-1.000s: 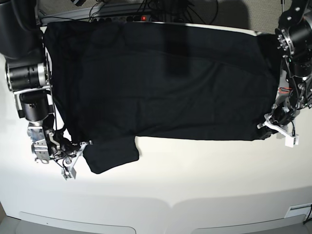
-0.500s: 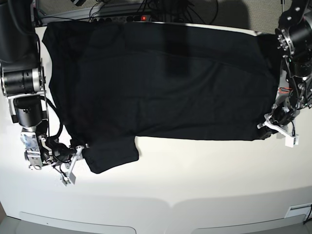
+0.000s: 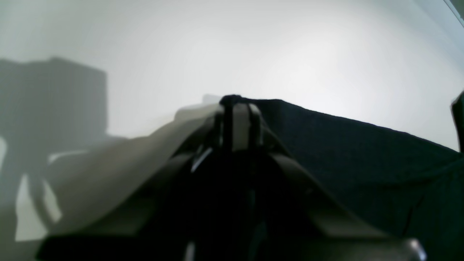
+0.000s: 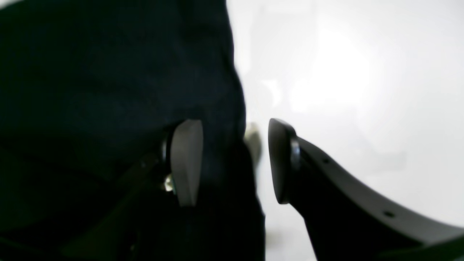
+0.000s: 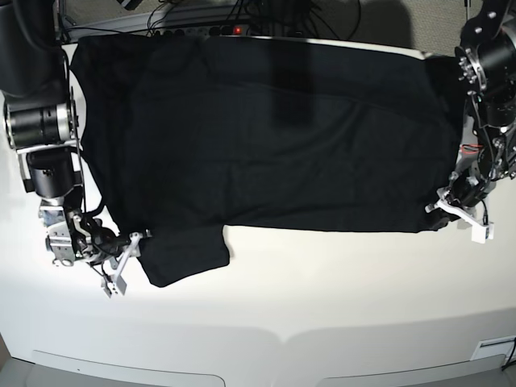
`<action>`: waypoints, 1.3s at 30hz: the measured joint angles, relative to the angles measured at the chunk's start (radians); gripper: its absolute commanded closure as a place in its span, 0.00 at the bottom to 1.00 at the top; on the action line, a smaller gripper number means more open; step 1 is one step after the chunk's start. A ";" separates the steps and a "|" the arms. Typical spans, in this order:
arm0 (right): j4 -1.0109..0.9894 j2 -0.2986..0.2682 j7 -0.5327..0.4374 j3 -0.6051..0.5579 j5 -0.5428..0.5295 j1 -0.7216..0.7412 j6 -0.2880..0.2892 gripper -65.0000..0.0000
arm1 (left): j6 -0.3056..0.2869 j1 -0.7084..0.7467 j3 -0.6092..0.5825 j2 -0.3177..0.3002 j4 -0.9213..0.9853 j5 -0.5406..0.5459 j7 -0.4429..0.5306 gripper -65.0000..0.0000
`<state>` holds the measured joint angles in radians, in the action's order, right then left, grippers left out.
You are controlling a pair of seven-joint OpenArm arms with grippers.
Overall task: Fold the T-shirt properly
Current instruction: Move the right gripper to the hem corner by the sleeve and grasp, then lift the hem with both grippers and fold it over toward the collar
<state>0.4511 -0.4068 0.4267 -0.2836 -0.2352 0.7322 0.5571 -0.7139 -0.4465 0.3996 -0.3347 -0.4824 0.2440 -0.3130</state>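
Note:
The black T-shirt (image 5: 274, 137) lies spread flat on the white table (image 5: 322, 314), plain side up, with one sleeve (image 5: 185, 254) sticking out toward the front. My right gripper (image 5: 127, 256) stands open at that sleeve's left edge. In the right wrist view the T-shirt's (image 4: 108, 90) edge runs between the two fingertips of the right gripper (image 4: 232, 163) without being pinched. My left gripper (image 5: 446, 211) is shut on the T-shirt's front right corner. In the left wrist view the left gripper (image 3: 235, 105) pinches a thin fold of the T-shirt (image 3: 362, 163).
A power strip and cables (image 5: 201, 28) run along the table's back edge. The two arm bases stand at the far left (image 5: 40, 121) and far right (image 5: 492, 72) of the table. The table's front edge has grey panels (image 5: 129, 367).
The right gripper's jaws have opened wider, and it drew slightly left, then came back to the sleeve's edge. The left arm and the T-shirt have stayed still.

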 measured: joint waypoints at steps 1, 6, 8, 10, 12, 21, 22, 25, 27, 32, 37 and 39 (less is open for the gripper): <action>0.000 -0.001 -0.010 0.000 -0.002 -0.005 0.000 0.54 | 0.000 0.000 0.000 0.000 0.000 0.000 0.000 1.00; 0.000 0.005 -0.008 0.000 -0.002 -0.012 -0.003 0.58 | 0.000 0.000 0.000 0.000 0.000 0.000 0.000 1.00; 0.001 0.005 0.008 0.000 -0.005 -0.016 -0.003 0.65 | 0.000 0.000 0.000 0.000 0.000 0.000 0.000 1.00; 0.002 0.005 0.042 0.000 -0.011 -0.015 -0.003 0.76 | 0.000 0.000 0.000 0.000 0.000 0.000 0.000 1.00; 0.003 0.008 0.061 0.000 -0.012 -0.014 -0.003 0.87 | -0.001 0.000 0.000 0.000 0.000 0.000 0.000 1.00; 0.005 0.008 0.015 0.000 -0.014 -0.016 -0.001 1.00 | 0.000 0.001 0.000 0.000 0.000 0.030 -0.004 1.00; 0.005 0.008 0.015 0.000 -0.031 -0.017 -0.003 1.00 | 0.002 0.003 0.000 0.000 0.000 0.053 -0.009 1.00; 0.005 0.002 0.018 0.000 -0.055 -0.018 -0.003 1.00 | 0.003 0.006 0.000 0.000 0.001 0.101 -0.015 1.00; 0.013 -0.001 0.032 0.000 -0.055 -0.018 0.015 1.00 | 0.004 0.006 0.000 -0.001 0.000 0.116 -0.028 1.00; 0.067 -0.009 0.097 0.000 -0.056 -0.027 0.065 1.00 | 0.006 0.016 0.000 0.000 -0.029 0.113 -0.039 1.00; 0.267 -0.072 0.150 -0.004 -0.241 -0.104 0.068 1.00 | 0.019 0.062 -0.002 0.000 -0.137 0.092 -0.068 1.00; 0.396 -0.115 0.196 -0.004 -0.292 -0.158 0.068 1.00 | 0.023 0.092 -0.002 0.000 -0.200 0.089 -0.094 1.00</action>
<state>0.8474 -0.5217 0.6231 -0.2878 -0.5270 0.5743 0.6250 -0.6910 -0.3546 0.3977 -0.3351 -0.6823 0.3332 -0.4072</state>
